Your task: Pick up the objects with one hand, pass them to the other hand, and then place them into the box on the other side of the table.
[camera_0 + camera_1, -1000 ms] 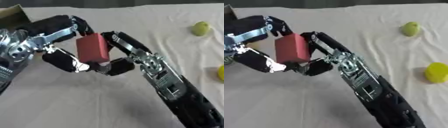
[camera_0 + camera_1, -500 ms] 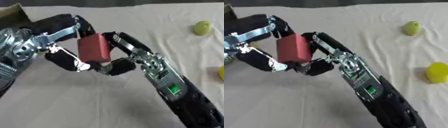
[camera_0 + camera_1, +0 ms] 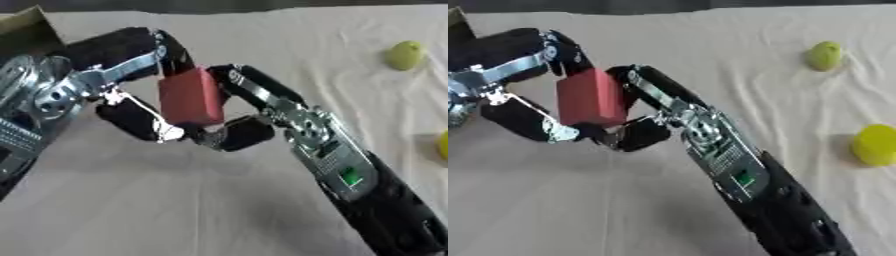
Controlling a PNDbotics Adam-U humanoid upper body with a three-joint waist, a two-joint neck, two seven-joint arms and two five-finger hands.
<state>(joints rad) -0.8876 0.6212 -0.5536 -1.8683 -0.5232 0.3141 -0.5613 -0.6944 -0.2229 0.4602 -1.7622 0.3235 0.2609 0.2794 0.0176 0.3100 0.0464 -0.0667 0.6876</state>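
A red block (image 3: 188,97) hangs above the beige cloth, left of the middle, held between my two hands. My left hand (image 3: 105,75) comes in from the left, with its fingers curled over the block's top edge and its thumb under the lower left corner. My right hand (image 3: 293,117) reaches up from the lower right. Its fingers lie along the block's right side and its thumb is tucked under the bottom. Both hands touch the block at once.
A brown cardboard box (image 3: 31,35) shows at the top left corner behind my left arm. A green-yellow fruit (image 3: 824,55) lies at the far right and a yellow cylinder (image 3: 877,145) at the right edge. The cloth is wrinkled.
Almost nothing has moved. The block and both hands are in about the same place, and both hands remain closed round the block.
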